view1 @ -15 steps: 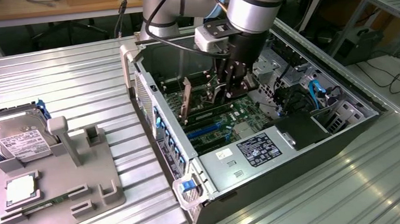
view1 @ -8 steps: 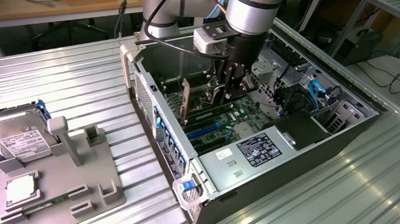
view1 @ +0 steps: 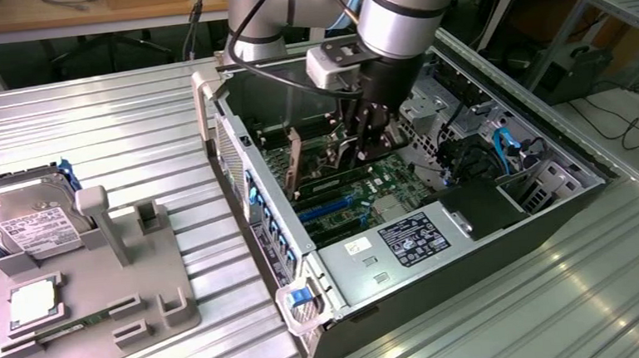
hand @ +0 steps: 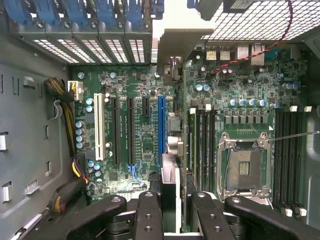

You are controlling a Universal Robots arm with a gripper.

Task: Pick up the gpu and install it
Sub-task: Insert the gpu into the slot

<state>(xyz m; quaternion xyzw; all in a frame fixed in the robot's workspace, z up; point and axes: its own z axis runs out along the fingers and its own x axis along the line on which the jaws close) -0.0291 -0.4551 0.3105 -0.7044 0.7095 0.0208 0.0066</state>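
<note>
The gpu (hand: 170, 172) shows edge-on in the wrist view as a thin dark card, its pale bracket (hand: 172, 42) at the case's rear wall. My gripper (hand: 177, 212) is shut on it, one black finger (hand: 149, 212) on each side. The card stands upright just beside the long blue slot (hand: 161, 127) of the motherboard (hand: 135, 150). Whether its edge sits in the slot I cannot tell. In the exterior view my gripper (view1: 364, 151) reaches down into the open computer case (view1: 544, 215), with the gpu (view1: 295, 168) running from it toward the exterior view's left.
A CPU socket (hand: 245, 170) and memory slots (hand: 287, 155) lie beside the card. Cable bundles (hand: 65, 115) hang near the case wall. Outside the case, a grey holder (view1: 137, 282) carries a hard drive (view1: 28, 222), a square chip (view1: 33, 300) and a memory stick (view1: 73, 327).
</note>
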